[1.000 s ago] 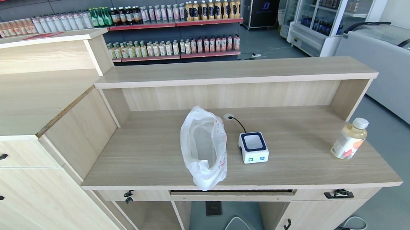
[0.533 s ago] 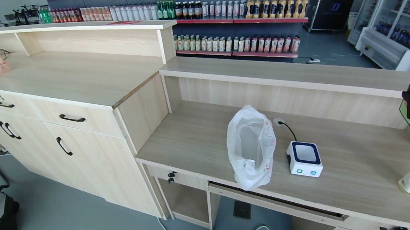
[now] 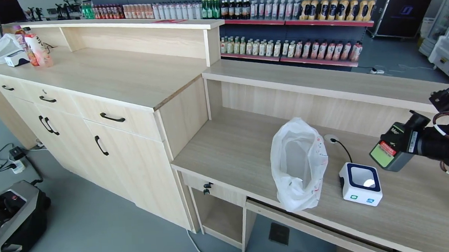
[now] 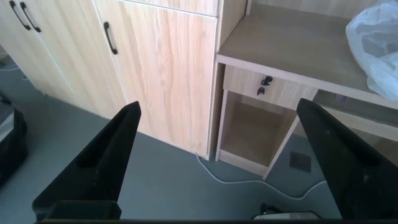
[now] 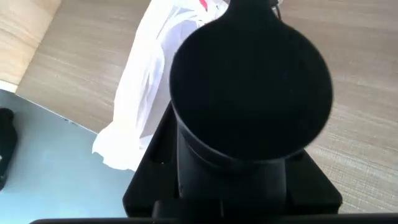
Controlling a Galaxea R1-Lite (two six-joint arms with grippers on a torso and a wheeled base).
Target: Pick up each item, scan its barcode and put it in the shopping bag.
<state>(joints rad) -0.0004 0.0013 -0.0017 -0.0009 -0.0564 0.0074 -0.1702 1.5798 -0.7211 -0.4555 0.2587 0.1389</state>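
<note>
The right claw [image 3: 427, 146] pinched a dark, green-labelled container [image 3: 393, 151] at mid-right of the frame, just above the scanner [image 3: 360, 184], so scanning seemed underway, the shopping bag [image 3: 297, 164] on the bench [image 3: 229, 148] apparently empty and the left claw [image 4: 217, 106] spread.

Light is bright and even, with soft shadow under the upper ledge of the counter [image 3: 233, 148] and a white glare spot on the window of the scanner [image 3: 361, 184]. Straight edges bow towards the head view's borders. In the right wrist view the item [image 5: 249, 93] reads as an unlit black mass against the pale, light-filled bag [image 5: 149, 93].
</note>
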